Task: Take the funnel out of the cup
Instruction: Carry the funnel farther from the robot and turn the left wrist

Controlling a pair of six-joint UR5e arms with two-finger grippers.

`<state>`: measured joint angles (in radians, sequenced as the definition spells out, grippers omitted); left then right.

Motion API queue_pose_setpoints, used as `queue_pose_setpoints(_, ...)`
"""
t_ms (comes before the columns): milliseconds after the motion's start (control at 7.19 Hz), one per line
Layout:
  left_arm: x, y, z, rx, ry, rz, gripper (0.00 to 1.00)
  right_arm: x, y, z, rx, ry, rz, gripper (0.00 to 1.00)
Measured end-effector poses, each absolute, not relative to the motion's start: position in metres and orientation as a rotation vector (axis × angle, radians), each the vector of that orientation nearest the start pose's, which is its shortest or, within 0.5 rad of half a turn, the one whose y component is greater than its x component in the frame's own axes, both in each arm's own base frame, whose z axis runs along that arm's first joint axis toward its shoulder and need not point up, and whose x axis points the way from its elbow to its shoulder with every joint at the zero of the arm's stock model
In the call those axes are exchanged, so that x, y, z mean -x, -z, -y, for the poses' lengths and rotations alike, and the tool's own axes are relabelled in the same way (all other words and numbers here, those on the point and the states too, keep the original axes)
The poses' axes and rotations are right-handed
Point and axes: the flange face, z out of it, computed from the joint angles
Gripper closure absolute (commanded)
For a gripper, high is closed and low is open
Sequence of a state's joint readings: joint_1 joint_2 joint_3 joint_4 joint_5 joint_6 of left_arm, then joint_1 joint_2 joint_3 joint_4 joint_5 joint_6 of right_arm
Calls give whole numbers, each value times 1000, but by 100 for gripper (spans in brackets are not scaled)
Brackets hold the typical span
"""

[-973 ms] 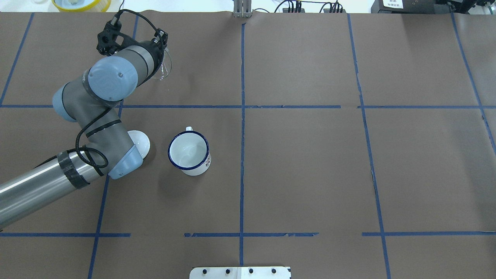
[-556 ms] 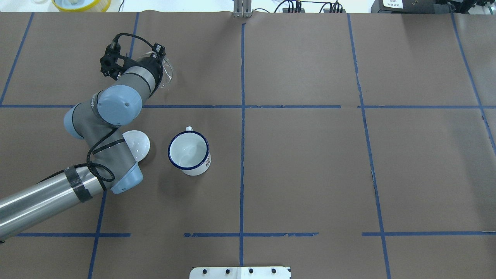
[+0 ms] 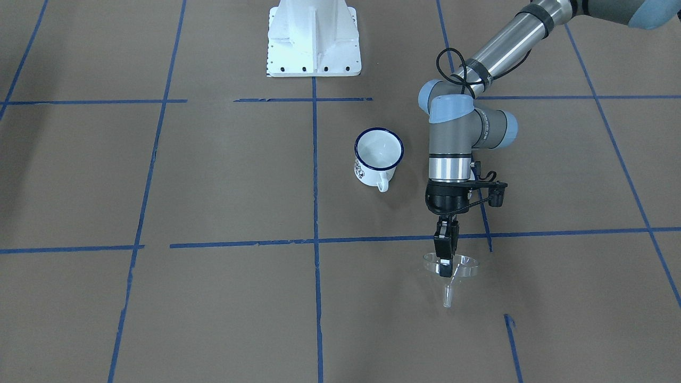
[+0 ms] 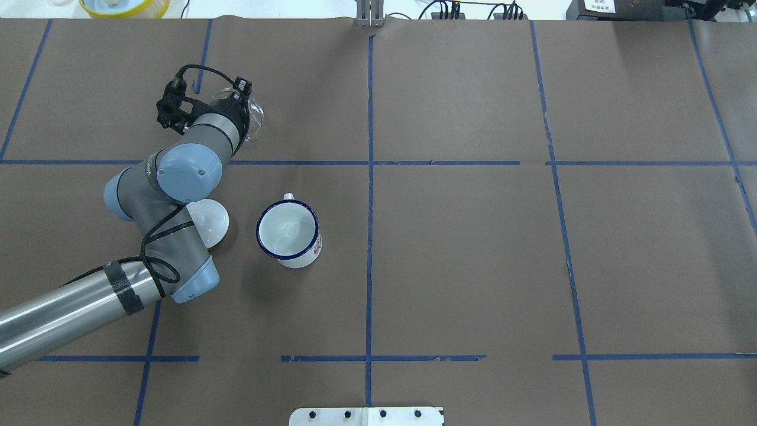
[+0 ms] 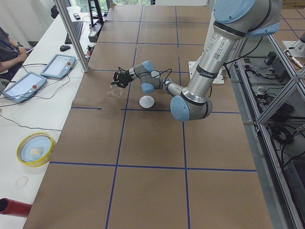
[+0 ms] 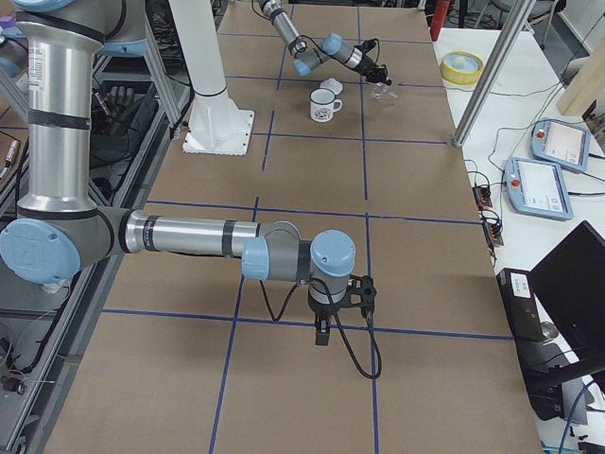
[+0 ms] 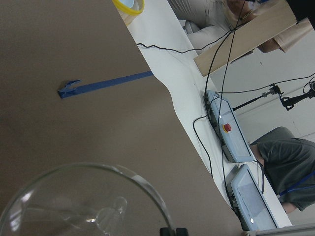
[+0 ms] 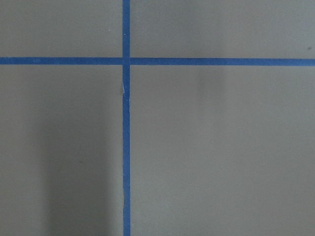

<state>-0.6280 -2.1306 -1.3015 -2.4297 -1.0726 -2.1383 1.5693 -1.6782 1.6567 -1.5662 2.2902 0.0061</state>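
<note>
The white cup (image 3: pixel 379 154) with a dark blue rim stands upright and holds nothing; it also shows in the overhead view (image 4: pixel 288 231). The clear funnel (image 3: pixel 464 266) is apart from it, further from the robot's base. My left gripper (image 3: pixel 446 266) is shut on the funnel's rim and holds it spout down, low over the brown paper. I cannot tell if the spout touches. The funnel shows in the overhead view (image 4: pixel 254 115) and large in the left wrist view (image 7: pixel 83 201). My right gripper (image 6: pixel 322 336) points down over the table, far from both; it is empty, but I cannot tell if it is open or shut.
A white domed lid (image 4: pixel 214 220) lies next to the cup, partly under my left arm. A yellow bowl (image 4: pixel 124 6) sits past the table's far edge. The white robot base (image 3: pixel 314 37) stands at the near side. Operators' tablets (image 5: pixel 57 66) lie beyond the far edge.
My left gripper has come down toward the table with the funnel in it, shifting a little back toward the robot. The cup and lid have not moved.
</note>
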Motion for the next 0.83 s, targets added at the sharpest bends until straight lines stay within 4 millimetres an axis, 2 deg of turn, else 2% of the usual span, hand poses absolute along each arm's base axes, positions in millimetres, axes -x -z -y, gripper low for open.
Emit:
queue_pose_setpoints(139, -479, -357, 571, -517, 1318, -1203, 1, -67, -670, 445, 19, -11, 719, 0)
queue_pose_setpoints(556, -480, -361, 571, -525, 1305, -1188, 0, -67, -670, 445, 19, -10, 719, 0)
queue_pose_setpoints(834, -477, -352, 570, -544, 1244, -1184, 0, -67, -670, 445, 19, -11, 719, 0)
